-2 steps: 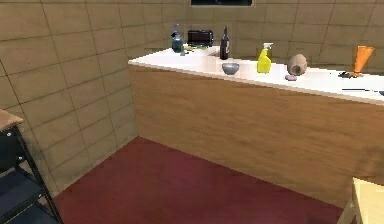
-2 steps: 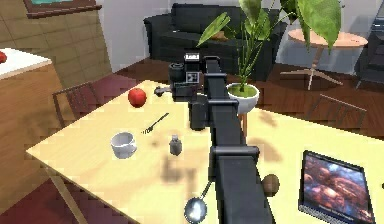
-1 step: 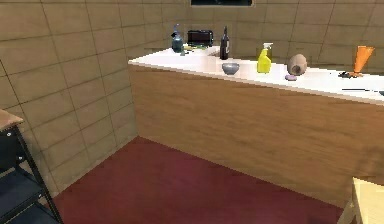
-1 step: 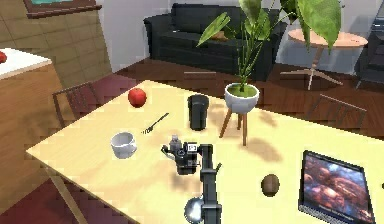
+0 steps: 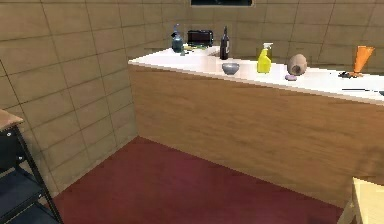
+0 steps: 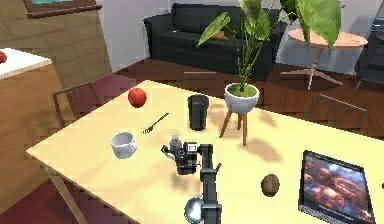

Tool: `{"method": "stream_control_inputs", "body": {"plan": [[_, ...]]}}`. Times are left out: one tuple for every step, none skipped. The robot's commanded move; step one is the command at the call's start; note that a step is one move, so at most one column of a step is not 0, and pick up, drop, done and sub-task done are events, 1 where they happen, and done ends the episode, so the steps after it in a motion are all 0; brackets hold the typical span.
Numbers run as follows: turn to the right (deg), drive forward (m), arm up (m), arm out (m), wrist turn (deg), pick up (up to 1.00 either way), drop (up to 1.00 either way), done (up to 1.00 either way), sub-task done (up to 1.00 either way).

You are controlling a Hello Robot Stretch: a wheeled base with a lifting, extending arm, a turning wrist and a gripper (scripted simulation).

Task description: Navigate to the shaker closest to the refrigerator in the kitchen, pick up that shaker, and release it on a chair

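On the pale wooden counter (image 6: 90, 165) I count one round red apple (image 6: 137, 96), one black cup (image 6: 198, 110), one white mug (image 6: 123, 145), one thin fork (image 6: 153, 123), one brown egg-shaped lump (image 6: 270, 184) and one thick book (image 6: 335, 185) with a picture on its cover. One broad-leaved plant (image 6: 250, 40) grows from a round white pot (image 6: 241, 97) on three slim legs. I cannot see into the cup. My claw (image 6: 174, 153) shows against the counter's middle, between mug and cup. A small pale-capped thing (image 6: 177, 143) sits right at its far end with the counter behind it. It may be the shaker, and I cannot tell whether my claw holds it. One red-brown chair (image 6: 95, 92) stands at the counter's far edge, near the apple. Beyond are one dark sofa (image 6: 205, 35) and one round table (image 6: 325, 38). Ahead, the kitchen counter (image 5: 310, 85) has a smooth white top and a wood-plank front, with tiled walls around it. It carries one dark bottle (image 5: 225, 44), one yellow spray bottle (image 5: 264, 60) and one small bowl (image 5: 231, 68) whose contents I cannot make out. One dark shelf unit stands at the forward view's lower left.
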Motion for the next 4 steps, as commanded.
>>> {"method": "stream_control_inputs", "body": {"plan": [[0.0,0.00,0.10,0.00,0.0,0.00,0.00,0.00,0.00],[0.0,0.00,0.24,0.00,0.0,0.00,0.00,0.00,0.00],[0.0,0.00,0.00,0.00,-45.0,0.00,0.00,0.00,0.00],[0.0,0.00,0.00,0.00,-45.0,0.00,0.00,0.00,0.00]]}}
